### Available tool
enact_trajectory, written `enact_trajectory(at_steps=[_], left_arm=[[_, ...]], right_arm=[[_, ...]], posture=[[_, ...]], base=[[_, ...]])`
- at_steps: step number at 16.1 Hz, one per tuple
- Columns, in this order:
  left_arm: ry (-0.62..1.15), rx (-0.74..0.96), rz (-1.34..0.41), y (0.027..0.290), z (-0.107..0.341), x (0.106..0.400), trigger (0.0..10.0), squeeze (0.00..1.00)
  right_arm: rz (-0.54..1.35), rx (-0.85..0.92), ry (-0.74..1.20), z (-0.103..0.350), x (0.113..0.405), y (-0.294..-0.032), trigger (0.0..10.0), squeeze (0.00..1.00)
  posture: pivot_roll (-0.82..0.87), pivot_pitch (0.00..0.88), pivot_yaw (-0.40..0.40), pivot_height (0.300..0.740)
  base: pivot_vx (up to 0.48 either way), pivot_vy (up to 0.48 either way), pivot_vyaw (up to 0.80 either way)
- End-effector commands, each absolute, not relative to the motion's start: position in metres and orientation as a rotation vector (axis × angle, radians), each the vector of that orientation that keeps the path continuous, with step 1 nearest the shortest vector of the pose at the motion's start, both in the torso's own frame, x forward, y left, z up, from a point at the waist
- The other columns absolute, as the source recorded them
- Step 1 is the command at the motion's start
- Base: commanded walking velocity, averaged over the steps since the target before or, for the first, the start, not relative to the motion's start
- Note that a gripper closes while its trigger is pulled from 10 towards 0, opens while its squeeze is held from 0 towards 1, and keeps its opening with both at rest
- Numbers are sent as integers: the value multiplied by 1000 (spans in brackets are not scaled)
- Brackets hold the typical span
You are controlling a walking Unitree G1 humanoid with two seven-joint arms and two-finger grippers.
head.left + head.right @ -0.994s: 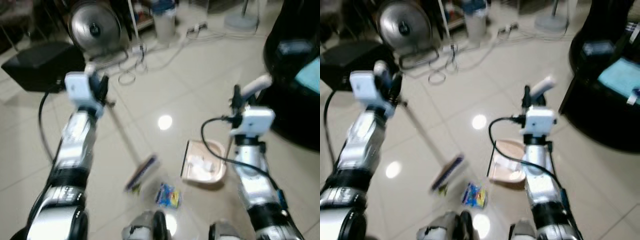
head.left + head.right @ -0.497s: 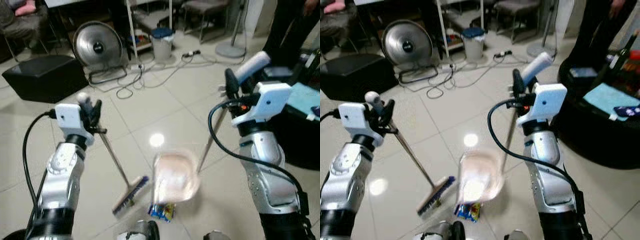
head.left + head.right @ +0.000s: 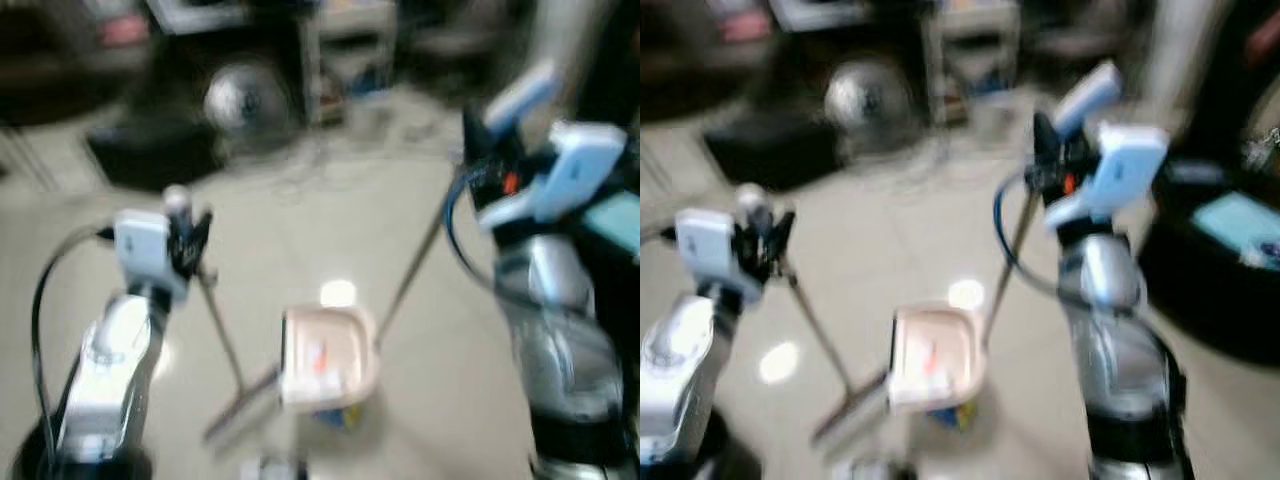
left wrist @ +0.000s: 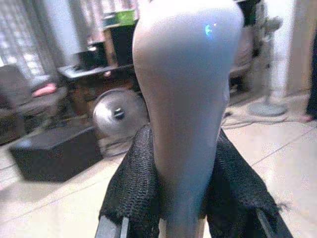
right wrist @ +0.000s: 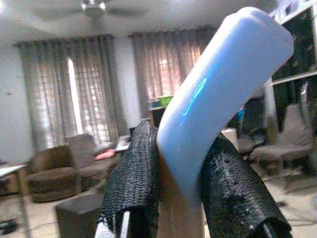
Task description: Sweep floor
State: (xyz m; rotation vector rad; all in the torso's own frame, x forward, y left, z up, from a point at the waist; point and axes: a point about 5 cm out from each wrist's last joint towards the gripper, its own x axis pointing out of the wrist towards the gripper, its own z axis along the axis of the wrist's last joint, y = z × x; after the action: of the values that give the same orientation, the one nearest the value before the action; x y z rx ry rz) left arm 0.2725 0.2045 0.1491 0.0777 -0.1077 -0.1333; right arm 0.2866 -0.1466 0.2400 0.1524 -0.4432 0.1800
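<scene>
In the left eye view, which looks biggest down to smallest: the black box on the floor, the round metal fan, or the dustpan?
1. Black box, widest, though blurred.
2. Dustpan.
3. Fan.

The dustpan and fan look close in size; the dustpan is nearer the camera, so that order is unsure.

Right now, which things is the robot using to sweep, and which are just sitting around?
For sweeping:
- long-handled broom, held by the left gripper
- pale pink dustpan on a thin pole, held by the right gripper
- colourful wrapper on the floor under the dustpan

Just lying about:
- round silver floor fan
- black box beside it
</scene>
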Motion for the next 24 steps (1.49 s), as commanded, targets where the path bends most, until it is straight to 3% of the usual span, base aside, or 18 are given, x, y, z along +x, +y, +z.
enact_trajectory(at_steps=[1, 8, 13, 20, 24], left_arm=[[-156, 107, -146, 201, 163, 275, 10000, 0], [-130, 125, -153, 203, 167, 276, 10000, 0], [-96, 80, -130, 191, 159, 279, 10000, 0], [-96, 98, -32, 196, 153, 283, 10000, 0], [-112, 115, -51, 189, 156, 285, 10000, 0]], right_arm=[[159, 182, -466, 246, 285, -152, 10000, 0], [79, 297, -458, 243, 286, -163, 10000, 0], [82, 243, -439, 254, 292, -165, 10000, 0], [17, 341, -468, 266, 299, -175, 10000, 0], [67, 293, -490, 280, 302, -171, 10000, 0]], posture=[[22, 0, 110, 740], [38, 0, 131, 740], [27, 0, 116, 740], [22, 0, 112, 740], [26, 0, 96, 740]], base=[[0, -382, 0], [0, -376, 0], [0, 0, 0], [0, 0, 800], [0, 0, 800]])
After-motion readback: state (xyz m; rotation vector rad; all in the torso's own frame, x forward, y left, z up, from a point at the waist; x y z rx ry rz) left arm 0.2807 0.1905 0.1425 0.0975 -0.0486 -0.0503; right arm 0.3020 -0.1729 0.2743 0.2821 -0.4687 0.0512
